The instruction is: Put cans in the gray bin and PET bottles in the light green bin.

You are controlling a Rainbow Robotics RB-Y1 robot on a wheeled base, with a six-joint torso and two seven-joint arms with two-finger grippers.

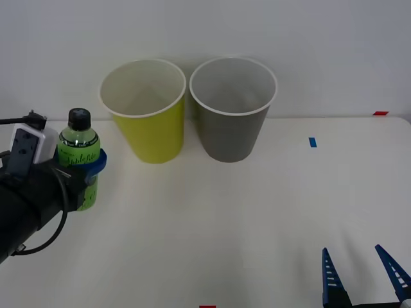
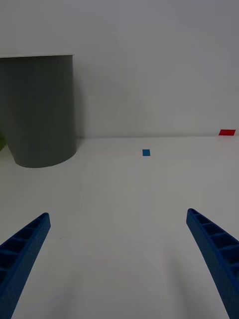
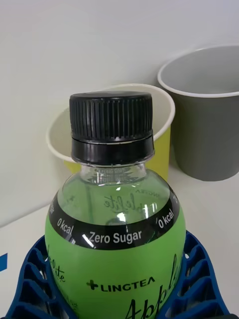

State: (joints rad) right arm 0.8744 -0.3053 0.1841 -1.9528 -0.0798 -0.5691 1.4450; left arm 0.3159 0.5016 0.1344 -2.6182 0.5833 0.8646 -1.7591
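my left end effector (image 1: 90,168) is clamped around the upright pet bottle (image 1: 79,154) at the table's (image 1: 257,212) left side, near the light green bin (image 1: 146,109). the gray bin (image 1: 232,108) stands just beside that bin. my right end effector (image 1: 365,277) rests spread apart at the near right.

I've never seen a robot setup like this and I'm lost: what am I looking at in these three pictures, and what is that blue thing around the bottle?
It is a two-armed robot at a white table. The wide picture looks down from above its arms; the two upright ones come from cameras on its wrists. The blue ribbed parts are gripper fingers. The left gripper is closed around a small green bottle with a black cap, standing upright. The right gripper waits open near the table's front edge. Behind stand a light green bin and a gray bin, side by side.
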